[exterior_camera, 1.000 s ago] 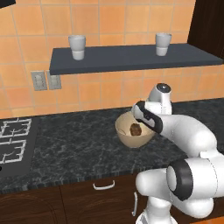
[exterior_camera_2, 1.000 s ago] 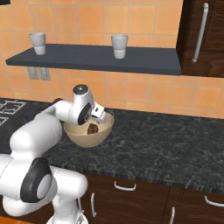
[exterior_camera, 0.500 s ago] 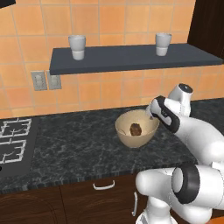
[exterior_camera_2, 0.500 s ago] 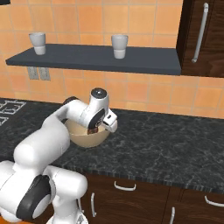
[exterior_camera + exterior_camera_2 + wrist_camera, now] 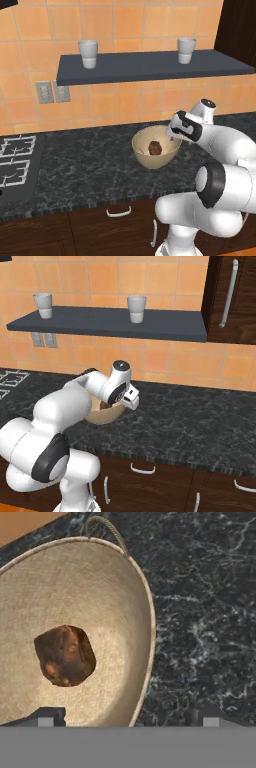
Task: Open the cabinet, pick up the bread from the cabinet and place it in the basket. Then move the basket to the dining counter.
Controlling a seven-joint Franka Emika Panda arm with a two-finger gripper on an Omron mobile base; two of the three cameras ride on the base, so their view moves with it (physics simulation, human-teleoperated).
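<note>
- The wide, round, tan-beige basket (image 5: 155, 149) with its pale speckled inside sits on the black speckled granite worktop (image 5: 75, 160), and that worktop is the landmark for everything here.
- The small, dark-brown, lumpy loaf of bread (image 5: 155, 147) lies loose on the floor of the basket, near its middle, touching nothing but the basket.
- In the hand view the bread (image 5: 65, 655) sits off-centre and the basket's thin rim (image 5: 148, 637) runs down between the 2 finger tips.
- The white arm's two-finger gripper (image 5: 175, 134) hangs over the basket's right edge, above the worktop; from the right base view it (image 5: 131, 399) sits at the basket's right side.
- The 2 dark finger tips stand well apart, 1 over the basket's inside and 1 over bare granite, so the gripper is spread and grips nothing.
- My read: the bread is already in, and the basket is what has to travel to the dining counter next.
- Handling judgement: the basket looks stiff and light, with a thin wall that suits a pinch across the rim, 1 finger inside and 1 outside.
- A thin looped handle (image 5: 107, 529) shows at the rim's far side in the hand view, but the rim below the fingers is the closer hold.
- Risk as I see it: held by 1 side, the basket may tip, and the loose, rounded bread could roll toward the low edge, so a level, slow carry seems wise.
</note>
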